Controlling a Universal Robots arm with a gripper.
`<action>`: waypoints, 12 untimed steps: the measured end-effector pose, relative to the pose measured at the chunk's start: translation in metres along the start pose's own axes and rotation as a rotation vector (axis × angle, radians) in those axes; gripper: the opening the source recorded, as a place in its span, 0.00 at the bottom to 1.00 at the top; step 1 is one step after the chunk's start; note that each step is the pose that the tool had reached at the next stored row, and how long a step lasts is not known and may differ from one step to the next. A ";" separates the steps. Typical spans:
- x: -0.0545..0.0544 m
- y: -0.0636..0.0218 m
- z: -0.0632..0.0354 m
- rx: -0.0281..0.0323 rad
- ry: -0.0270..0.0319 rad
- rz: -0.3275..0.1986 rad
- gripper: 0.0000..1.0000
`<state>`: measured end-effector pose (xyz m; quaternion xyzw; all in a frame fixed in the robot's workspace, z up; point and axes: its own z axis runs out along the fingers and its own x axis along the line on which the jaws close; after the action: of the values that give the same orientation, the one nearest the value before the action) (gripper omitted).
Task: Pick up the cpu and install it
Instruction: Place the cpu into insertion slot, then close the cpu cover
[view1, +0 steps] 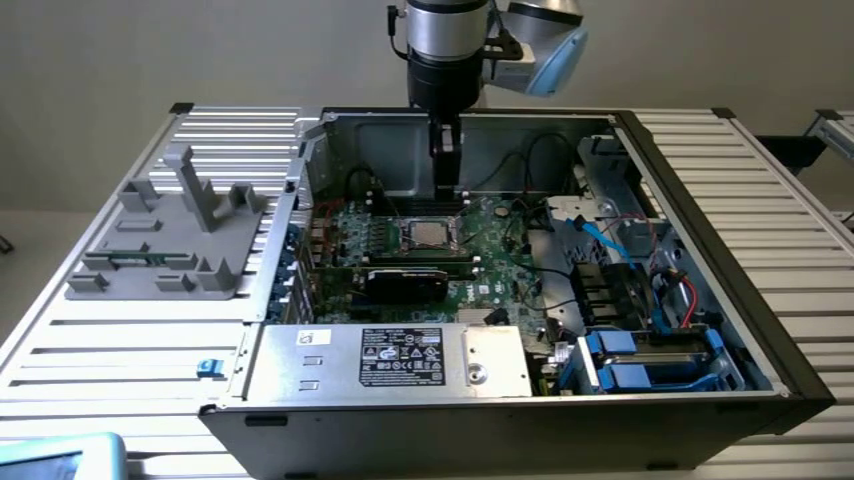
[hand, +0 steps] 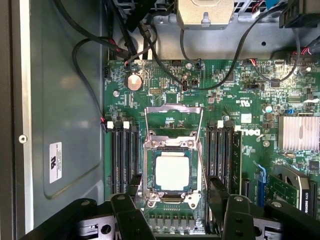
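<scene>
Two black fingers (hand: 127, 220) of the gripper (hand: 177, 220) stand wide apart, gripping nothing, above the cpu (hand: 172, 172), which lies in its socket (hand: 146, 170) on the motherboard (hand: 225, 80), toward the case's far side; the near power supply label (view1: 400, 357) is unreadable.

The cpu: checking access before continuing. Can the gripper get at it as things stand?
Probably yes: the gripper hangs open above the cpu, whose top lies uncovered in the socket.

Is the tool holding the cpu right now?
No: the cpu lies flat in the socket on the board, and the open tool hovers above it without gripping it.
</scene>
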<state>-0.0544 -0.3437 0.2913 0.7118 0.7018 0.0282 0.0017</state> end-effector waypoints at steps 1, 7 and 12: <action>0.000 0.0000 0.0000 0.0000 0.0000 0.000 0.64; 0.000 0.0000 0.0000 0.0000 0.0000 0.000 0.64; 0.000 0.0000 0.0000 0.0000 0.0000 0.000 0.55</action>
<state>-0.0544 -0.3437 0.2913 0.7118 0.7018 0.0282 0.0017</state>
